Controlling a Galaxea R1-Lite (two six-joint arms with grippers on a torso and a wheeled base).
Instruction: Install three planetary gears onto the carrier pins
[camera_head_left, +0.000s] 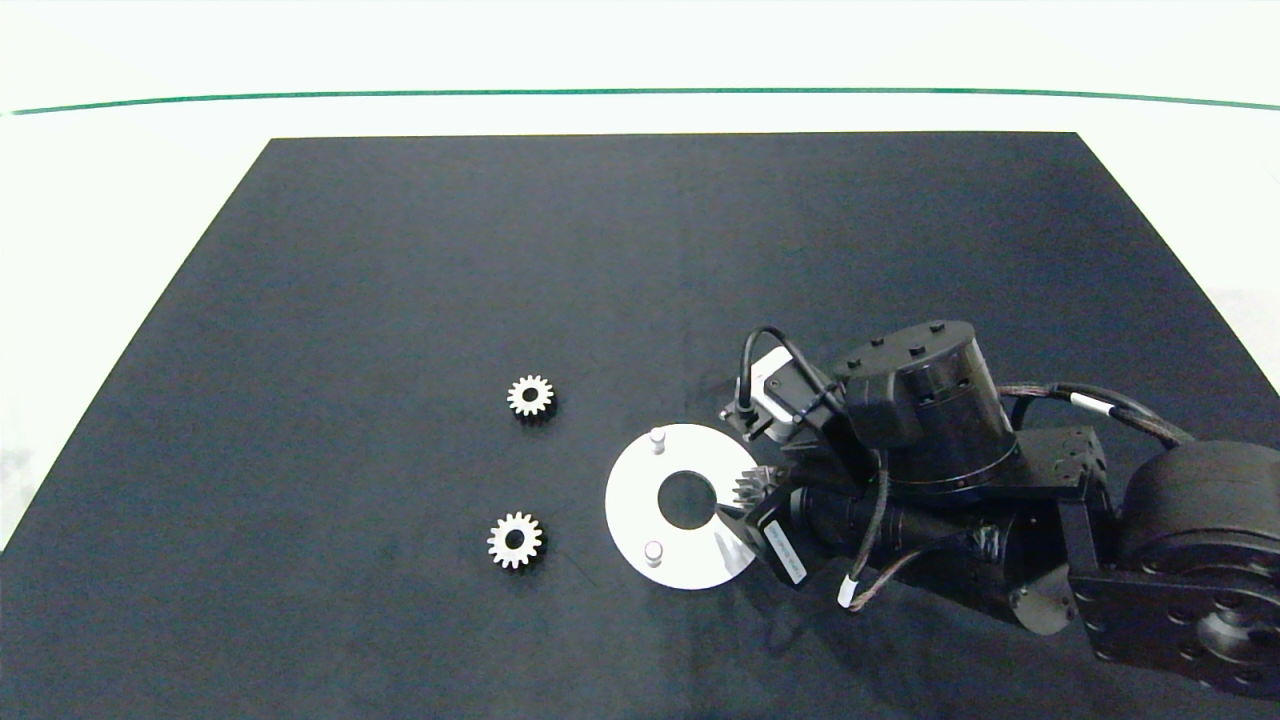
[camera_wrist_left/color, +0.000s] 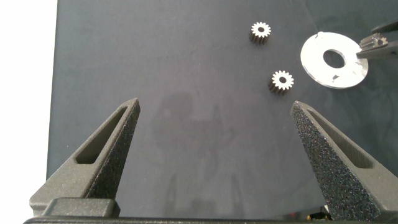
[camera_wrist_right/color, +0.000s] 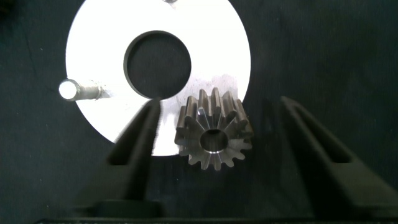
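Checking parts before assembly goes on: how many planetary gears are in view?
3. Two gears lie loose on the black mat left of the white disc, one farther, one nearer. The third sits between the right gripper's open fingers over the disc's right side.

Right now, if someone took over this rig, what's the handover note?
Left gripper: open, over bare mat, away from the parts.
Right gripper: open, fingers either side of one planetary gear at the white disc rim, apparently not gripping it.
That gear is where the third pin should be; cannot tell if it is seated.
Two carrier pins are bare.
Two loose gears lie flat on the mat beside the disc.
Left to do: confirm the first gear, then install the other two.
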